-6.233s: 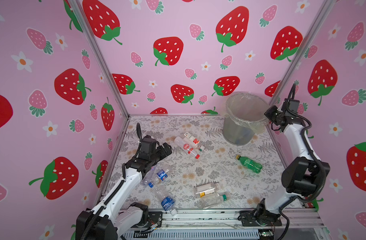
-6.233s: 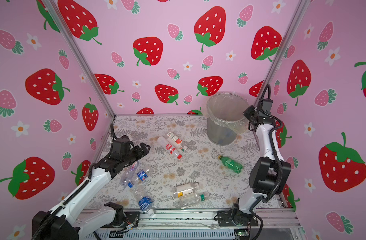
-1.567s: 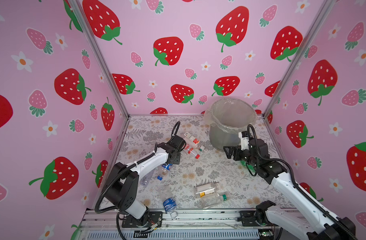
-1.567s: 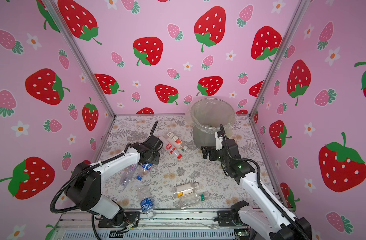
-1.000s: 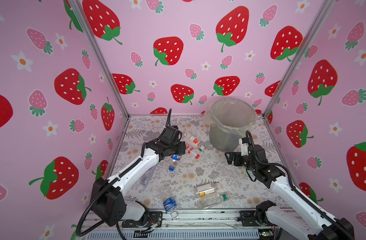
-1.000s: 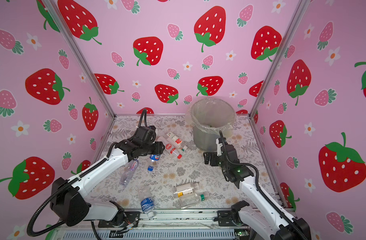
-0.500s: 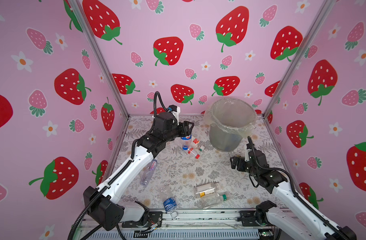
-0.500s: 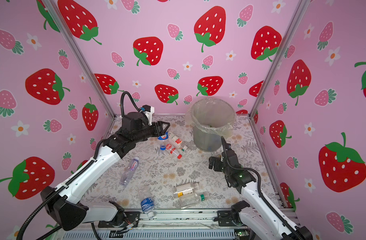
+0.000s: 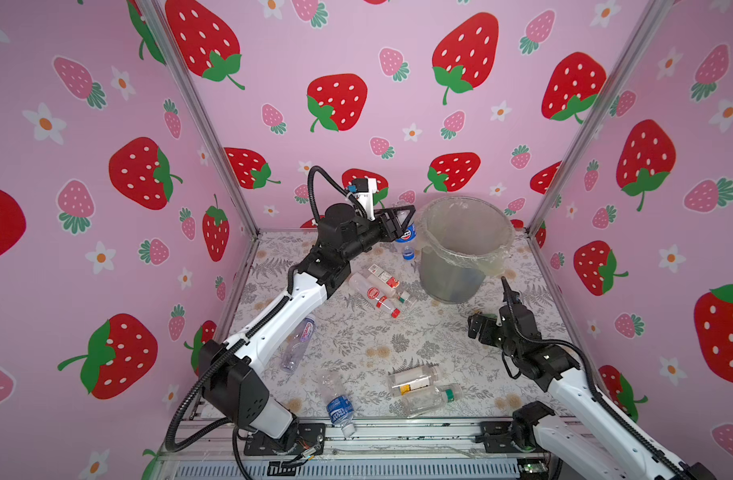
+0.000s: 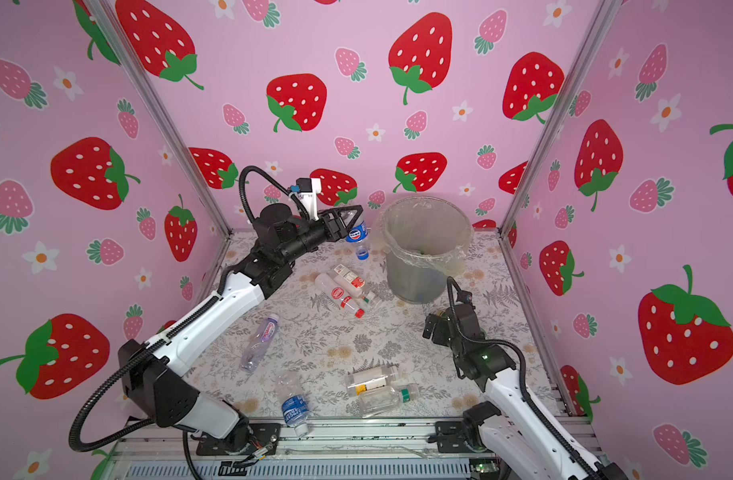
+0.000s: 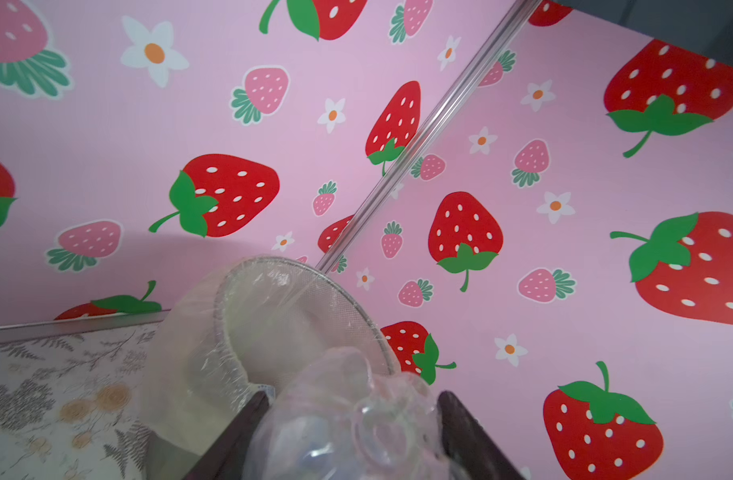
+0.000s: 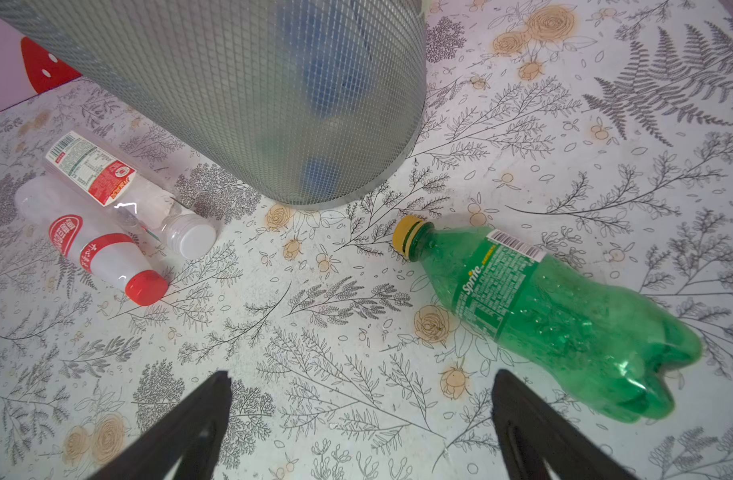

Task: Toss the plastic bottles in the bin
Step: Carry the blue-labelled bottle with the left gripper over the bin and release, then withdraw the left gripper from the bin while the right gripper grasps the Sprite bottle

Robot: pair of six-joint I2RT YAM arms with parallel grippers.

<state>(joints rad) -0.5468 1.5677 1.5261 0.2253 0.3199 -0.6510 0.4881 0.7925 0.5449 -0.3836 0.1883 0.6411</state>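
My left gripper [image 9: 401, 220] [image 10: 351, 220] is shut on a clear plastic bottle [image 9: 406, 237] [image 10: 357, 237] with a blue label. The bottle hangs cap down just left of the bin's rim, and its clear base [image 11: 348, 419] fills the space between the jaws. The bin [image 9: 452, 278] [image 10: 418, 276] [image 11: 269, 266] [image 12: 252, 83] is a grey mesh cylinder with a clear liner. My right gripper [image 9: 479, 326] [image 10: 433, 326] [image 12: 360, 376] is open and empty, low over the mat beside a green bottle [image 12: 543, 307] lying in front of the bin.
Two red-and-white labelled bottles [image 9: 377, 289] [image 10: 344, 289] [image 12: 94, 245] lie left of the bin. A purple-labelled bottle [image 9: 298, 345] [image 10: 260, 340] lies by my left arm. A blue-labelled bottle [image 9: 337, 405] [image 10: 294, 405] and two clear bottles [image 9: 414, 380] [image 10: 369, 380] lie near the front rail.
My left arm has lifted the blue-labelled bottle off the mat and carried it up and right to the bin's rim. My right gripper has drawn back from the bin and opened.
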